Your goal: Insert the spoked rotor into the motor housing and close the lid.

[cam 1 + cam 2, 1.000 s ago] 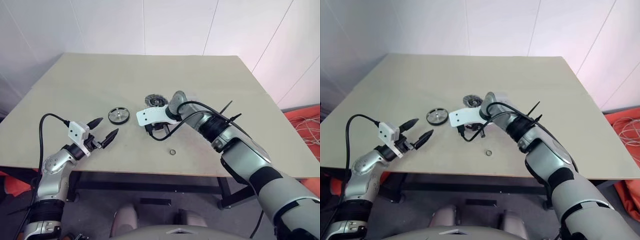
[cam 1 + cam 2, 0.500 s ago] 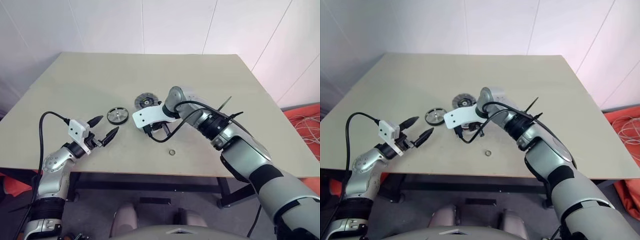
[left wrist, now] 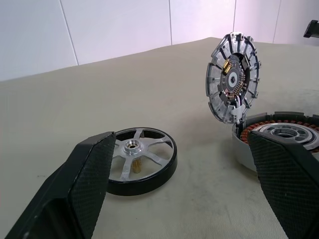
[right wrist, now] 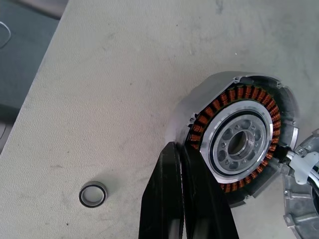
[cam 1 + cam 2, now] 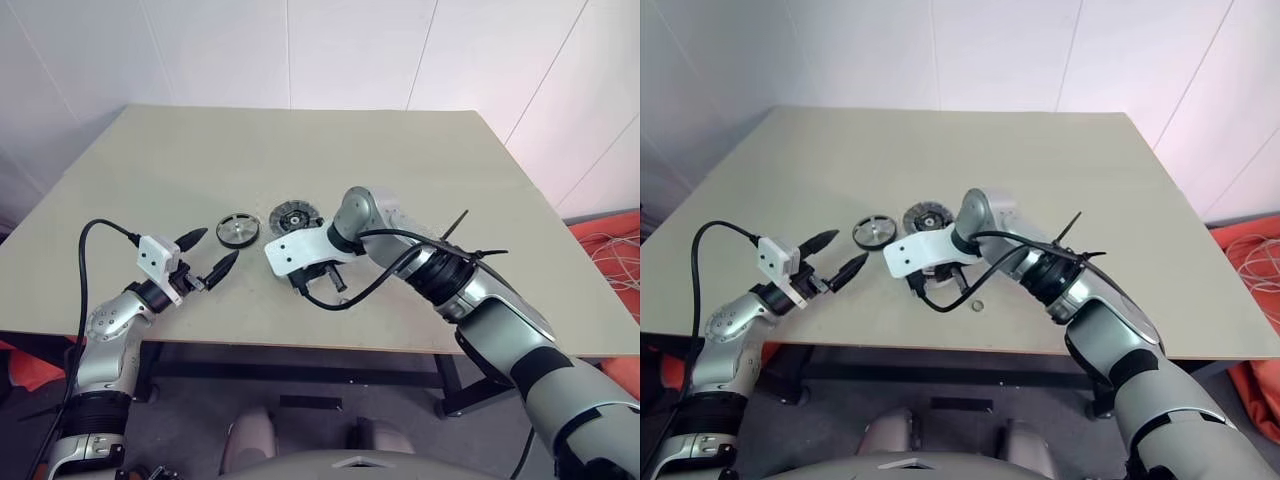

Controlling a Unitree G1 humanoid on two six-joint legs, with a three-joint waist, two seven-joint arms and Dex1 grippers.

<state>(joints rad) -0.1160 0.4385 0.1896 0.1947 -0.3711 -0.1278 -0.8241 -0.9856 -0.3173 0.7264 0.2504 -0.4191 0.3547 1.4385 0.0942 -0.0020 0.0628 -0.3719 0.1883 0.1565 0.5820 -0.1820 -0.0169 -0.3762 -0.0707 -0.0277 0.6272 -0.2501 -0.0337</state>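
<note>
While right tool (image 4: pixel 182 199) angles down, shut, by motor housing (image 4: pixel 239 142) | left tool (image 5: pixel 207 258) level, open

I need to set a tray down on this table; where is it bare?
Bare: the far half of the table behind the motor housing, and its right side beyond the right arm. Crowded: the near middle, with spoked rotor, left gripper, right gripper and small ring.

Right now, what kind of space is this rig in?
Probably a lab or test room: a bare beige table against plain white walls, holding just motor parts: the motor housing, the spoked rotor, a small loose ring.
</note>
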